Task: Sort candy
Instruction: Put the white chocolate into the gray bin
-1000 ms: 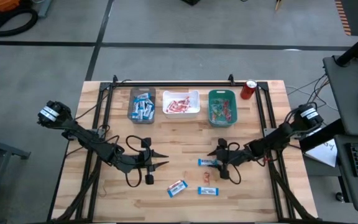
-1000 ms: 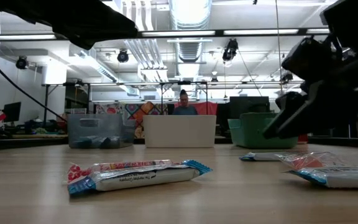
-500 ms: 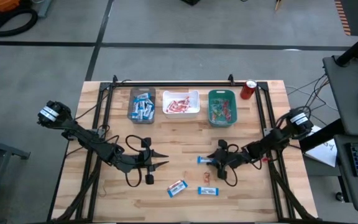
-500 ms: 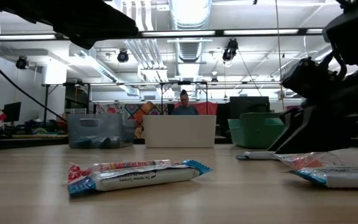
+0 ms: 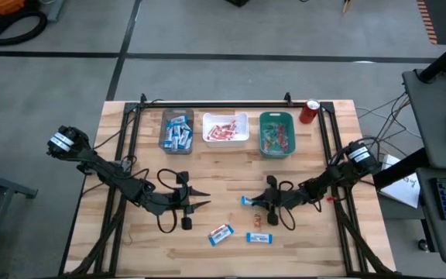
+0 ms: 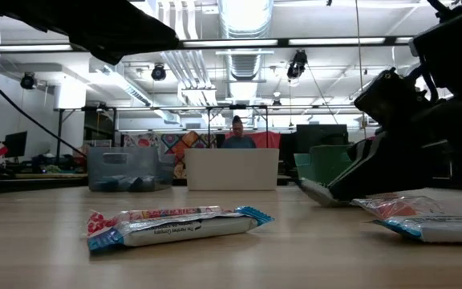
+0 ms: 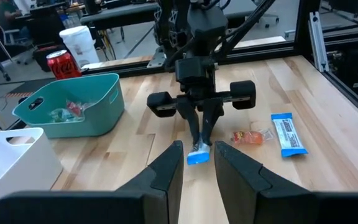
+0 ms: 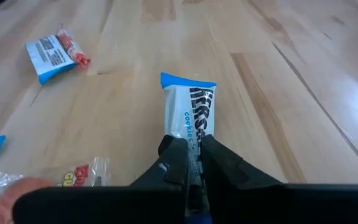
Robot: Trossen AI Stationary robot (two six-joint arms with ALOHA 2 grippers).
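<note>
2 right fingers [image 8: 188,158] clamp 1 blue-and-white bar [image 8: 190,112] by its end; lift clear of the table [image 5: 207,167] before travelling; left fingers [image 7: 197,165] wait slightly apart.

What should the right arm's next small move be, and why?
Probably lift. The right end effector is shut on a blue-and-white bar low over the table, so raising it would clear the way to the grey bin holding similar bars.

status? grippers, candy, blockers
Right gripper shut on a blue-and-white bar, mid-table. Left gripper open, empty, waiting left of centre. Four loose candies near front edge. Nothing blocking the bins.
</note>
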